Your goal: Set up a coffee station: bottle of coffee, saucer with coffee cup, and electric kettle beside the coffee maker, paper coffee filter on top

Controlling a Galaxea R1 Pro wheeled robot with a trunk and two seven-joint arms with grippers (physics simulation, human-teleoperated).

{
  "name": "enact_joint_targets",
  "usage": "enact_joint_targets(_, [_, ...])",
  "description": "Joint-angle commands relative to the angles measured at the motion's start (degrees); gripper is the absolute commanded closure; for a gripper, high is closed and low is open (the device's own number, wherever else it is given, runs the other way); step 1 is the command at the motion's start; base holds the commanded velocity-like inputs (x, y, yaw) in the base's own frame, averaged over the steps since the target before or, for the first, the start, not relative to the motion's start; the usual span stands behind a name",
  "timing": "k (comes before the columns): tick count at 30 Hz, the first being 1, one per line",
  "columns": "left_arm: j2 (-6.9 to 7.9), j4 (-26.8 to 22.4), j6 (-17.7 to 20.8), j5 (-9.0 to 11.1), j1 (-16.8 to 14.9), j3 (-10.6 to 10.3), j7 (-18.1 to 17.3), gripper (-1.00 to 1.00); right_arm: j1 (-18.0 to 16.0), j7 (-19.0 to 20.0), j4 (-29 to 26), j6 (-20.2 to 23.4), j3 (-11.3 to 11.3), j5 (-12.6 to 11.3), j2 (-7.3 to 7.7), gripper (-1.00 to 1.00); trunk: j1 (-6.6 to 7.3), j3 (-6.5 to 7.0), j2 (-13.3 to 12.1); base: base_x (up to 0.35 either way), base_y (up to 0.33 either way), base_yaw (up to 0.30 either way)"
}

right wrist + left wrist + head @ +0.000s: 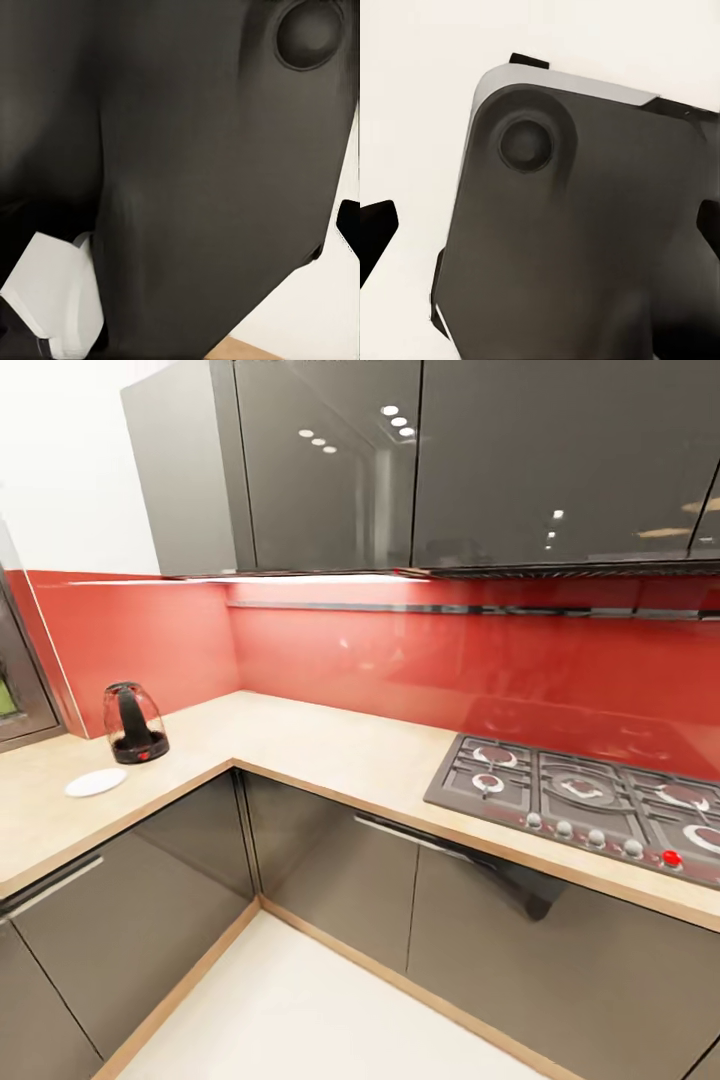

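Observation:
A glass electric kettle [134,722] with a black base and a red switch stands on the beige countertop [300,745], on its left arm close to the red backsplash. A flat white saucer [96,782] lies on the counter just in front of and left of the kettle. In the left wrist view, my left gripper [540,229] is open, its black fingertips [375,236] wide apart over a dark grey part of my own body. One black fingertip [349,225] of my right gripper sits at the far edge of the right wrist view, over the pale floor beside the same dark body.
The counter is L-shaped with its corner at the back. A gas hob [590,800] with a row of knobs is set into its right arm. Glossy dark cabinets [330,870] stand below and dark wall cabinets [420,460] hang above. Pale floor [300,1010] lies in front.

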State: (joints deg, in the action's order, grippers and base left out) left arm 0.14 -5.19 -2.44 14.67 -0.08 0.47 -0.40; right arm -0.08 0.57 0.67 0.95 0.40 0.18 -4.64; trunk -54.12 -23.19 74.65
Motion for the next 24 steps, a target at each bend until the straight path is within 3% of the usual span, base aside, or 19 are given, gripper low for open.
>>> enact_joint_targets(1, [0.0,0.0,-0.3,0.3,0.0,0.1,0.0,-1.0,0.0,0.1,-0.1,0.4,0.0,0.1,0.02,-1.0,0.23,0.12,-0.4,0.0,0.0,0.263])
enact_joint_targets(7, [0.2,-0.3,-0.9,1.5,0.0,0.6,0.3,-1.0,0.0,0.5,-5.2,4.2,0.0,0.3,1.31,-1.0,1.54,0.96,-2.8,0.0,0.0,0.262])
enact_joint_targets(10, [0.91,-2.7,1.1,6.6,0.0,2.0,0.2,-1.0,0.0,0.2,-10.4,6.7,0.1,0.6,2.39,-1.0,2.2,1.34,-4.0,0.0,0.0,0.259])
enact_joint_targets(11, [0.94,-2.9,1.3,6.9,0.0,2.1,0.2,-1.0,0.0,0.1,-10.9,6.8,0.1,0.7,2.6,-1.0,2.42,1.47,-4.4,0.0,0.0,0.259])
enact_joint_targets(13, [1.03,-3.5,1.8,7.8,0.0,2.2,0.2,-1.0,0.0,0.0,-12.6,6.9,0.2,2.1,4.09,-1.0,2.86,1.73,-5.2,0.0,0.0,0.259])
enact_joint_targets(14, [1.07,-3.5,1.7,8.3,0.0,2.2,-0.1,-1.0,0.0,-0.1,-13.6,6.8,0.1,5.5,6.41,-1.0,3.08,1.85,-5.6,0.0,0.0,0.258])
enact_joint_targets(17, [1.08,-3.2,-0.1,8.5,0.0,2.4,-0.4,-1.0,0.0,-0.1,-13.7,4.7,0.1,7.5,8.44,-1.0,3.74,2.24,-6.8,0.0,0.0,0.258])
enact_joint_targets(18, [1.12,-2.3,-3.0,8.6,0.0,2.5,-0.4,-1.0,0.0,-0.1,-13.4,1.8,0.0,7.8,9.16,-1.0,3.96,2.36,-7.2,0.0,0.0,0.257])
enact_joint_targets(24, [1.23,-1.0,-4.7,8.6,0.0,2.5,-0.5,-1.0,0.0,-0.1,-13.2,-0.3,0.0,8.1,9.41,-1.0,5.28,3.13,-9.6,0.0,0.0,0.257])
